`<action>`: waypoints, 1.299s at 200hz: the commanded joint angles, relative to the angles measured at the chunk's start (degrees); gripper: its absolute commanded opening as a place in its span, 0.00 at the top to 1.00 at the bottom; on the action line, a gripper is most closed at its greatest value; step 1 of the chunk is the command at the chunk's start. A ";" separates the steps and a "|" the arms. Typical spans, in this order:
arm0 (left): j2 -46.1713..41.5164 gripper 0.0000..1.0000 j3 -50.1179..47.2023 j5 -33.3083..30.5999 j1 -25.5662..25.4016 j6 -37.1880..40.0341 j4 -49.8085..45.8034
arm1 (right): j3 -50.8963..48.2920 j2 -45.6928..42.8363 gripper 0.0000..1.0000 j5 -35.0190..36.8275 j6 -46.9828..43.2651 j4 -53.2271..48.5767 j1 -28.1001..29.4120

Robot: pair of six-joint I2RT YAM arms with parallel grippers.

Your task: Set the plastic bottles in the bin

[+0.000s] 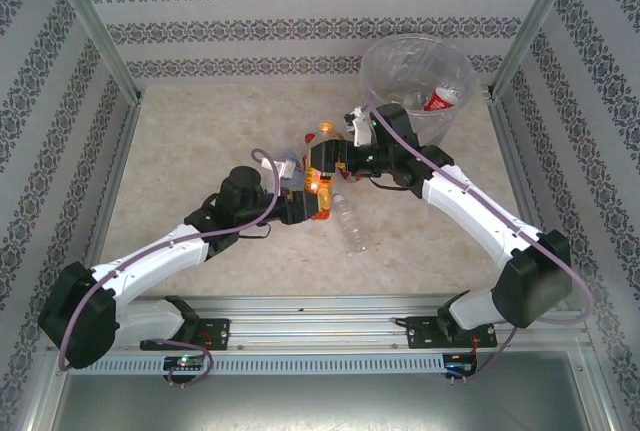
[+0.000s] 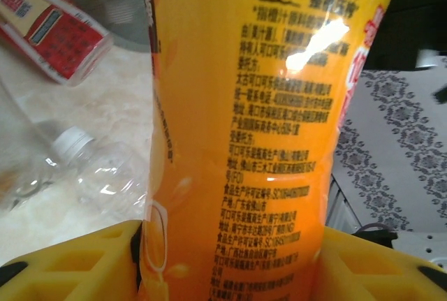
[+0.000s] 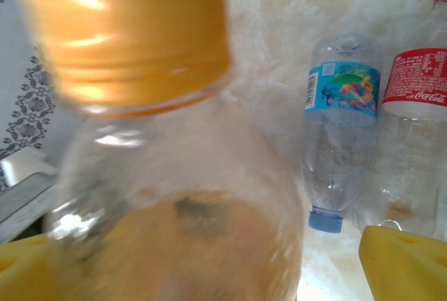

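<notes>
Bottles (image 1: 322,137) near left edge of bin (image 1: 372,63)

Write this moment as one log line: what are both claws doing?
left gripper: shut on orange bottle | right gripper: open around same bottle | bin: red-label bottle inside

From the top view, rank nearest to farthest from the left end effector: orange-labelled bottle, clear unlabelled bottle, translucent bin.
1. orange-labelled plastic bottle, held by the left end effector.
2. clear unlabelled plastic bottle, just right of it.
3. round translucent plastic bin, back right.
</notes>
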 commanded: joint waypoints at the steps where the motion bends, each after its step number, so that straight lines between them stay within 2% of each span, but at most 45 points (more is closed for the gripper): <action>1: 0.30 0.45 2.04 0.47 -1.41 0.17 5.00 | 0.44 0.90 0.05 1.32 -0.03 1.85 0.71; 23: 1.10 0.44 2.29 0.01 -1.70 0.40 4.61 | 0.76 0.74 0.23 1.26 0.07 2.03 0.72; 44: 2.03 0.39 2.42 -0.53 -1.79 0.50 4.60 | 1.06 -0.13 0.39 1.39 -0.06 1.41 0.63; 50: 2.27 0.33 2.56 -0.71 -1.79 0.40 4.81 | 1.15 -0.48 0.40 1.46 -0.21 1.16 0.52; 65: 2.22 0.09 2.58 -0.96 -1.88 0.35 5.68 | 1.40 -1.55 0.42 1.95 -0.71 0.37 -0.10; 79: 1.27 0.00 2.61 -1.39 -1.88 0.63 6.24 | 1.81 -2.92 0.43 2.85 -1.34 -0.58 -1.44; 121: -2.71 0.00 4.84 -5.77 -1.71 4.38 -3.03 | 7.98 -6.88 0.44 3.10 -4.41 -4.71 -10.09; 159: -3.65 0.01 7.12 -11.25 1.40 5.30 -15.60 | 20.48 -5.15 0.43 7.12 -8.03 -8.62 -17.88; 191: -2.35 0.01 8.89 -13.71 4.66 6.17 -22.41 | 32.31 0.75 0.43 12.13 -9.96 -10.15 -22.34; 220: 0.30 0.01 8.62 -12.84 6.93 5.50 -22.52 | 41.54 7.87 0.43 17.65 -12.83 -11.87 -24.19; 260: 5.76 0.00 10.32 -15.15 7.32 6.05 -23.22 | 51.63 18.56 0.43 25.09 -17.39 -15.33 -24.86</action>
